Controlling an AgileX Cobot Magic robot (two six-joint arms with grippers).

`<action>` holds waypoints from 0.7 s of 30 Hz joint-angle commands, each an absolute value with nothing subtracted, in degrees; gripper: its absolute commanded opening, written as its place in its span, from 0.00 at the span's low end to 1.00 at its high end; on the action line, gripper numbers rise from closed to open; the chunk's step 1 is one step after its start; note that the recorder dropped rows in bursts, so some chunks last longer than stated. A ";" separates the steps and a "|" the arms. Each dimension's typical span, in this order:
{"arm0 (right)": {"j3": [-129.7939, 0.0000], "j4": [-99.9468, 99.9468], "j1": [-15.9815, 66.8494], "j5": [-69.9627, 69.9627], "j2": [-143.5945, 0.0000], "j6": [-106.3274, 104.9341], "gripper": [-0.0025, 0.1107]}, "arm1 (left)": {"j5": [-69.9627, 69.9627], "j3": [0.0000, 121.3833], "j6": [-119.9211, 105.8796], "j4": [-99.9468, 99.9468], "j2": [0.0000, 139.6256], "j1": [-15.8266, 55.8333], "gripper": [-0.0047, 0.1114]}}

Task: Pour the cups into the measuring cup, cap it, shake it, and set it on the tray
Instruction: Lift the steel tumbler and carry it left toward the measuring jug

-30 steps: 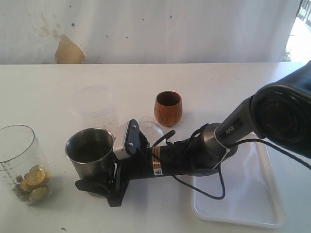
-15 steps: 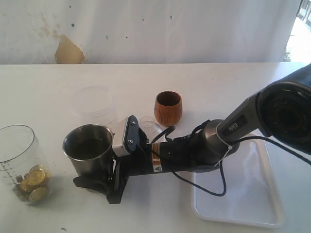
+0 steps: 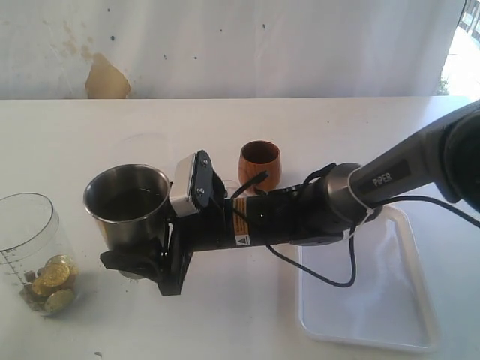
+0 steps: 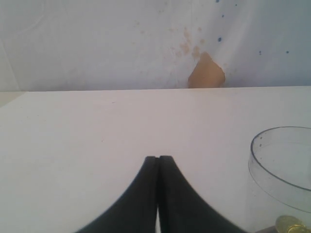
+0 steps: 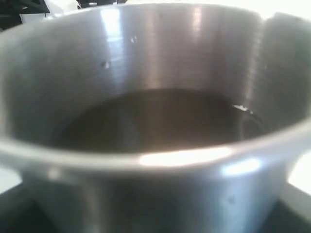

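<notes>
White table [image 3: 67,135] with measuring cup [image 3: 26,240], wooden cup [image 3: 259,166] and tray [image 3: 382,304]

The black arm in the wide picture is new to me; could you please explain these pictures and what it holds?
It is one arm of a two-armed robot. The wide picture comes from a camera off the arms; the other two from cameras on each wrist. On the table are a wooden cup, a measuring cup holding gold coins, and a white tray. The right claw grips the steel tumbler, which fills its wrist picture. The left claw, shut and empty, shows only in its own.
</notes>
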State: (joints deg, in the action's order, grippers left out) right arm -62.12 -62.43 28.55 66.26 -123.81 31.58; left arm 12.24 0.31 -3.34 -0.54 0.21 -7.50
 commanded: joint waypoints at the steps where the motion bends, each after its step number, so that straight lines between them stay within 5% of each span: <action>1: -62.20 -61.79 28.59 69.96 -120.23 36.76 0.02 | 11.59 0.00 -3.44 -0.43 0.00 -7.28 0.04; 21: -67.55 -62.36 30.71 61.41 -113.29 43.77 0.02 | 11.59 0.00 -3.44 -0.43 0.00 -7.28 0.04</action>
State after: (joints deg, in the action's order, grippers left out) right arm -64.86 -64.96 29.15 62.57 -114.67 42.23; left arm 12.24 0.31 -3.34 -0.54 0.21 -7.50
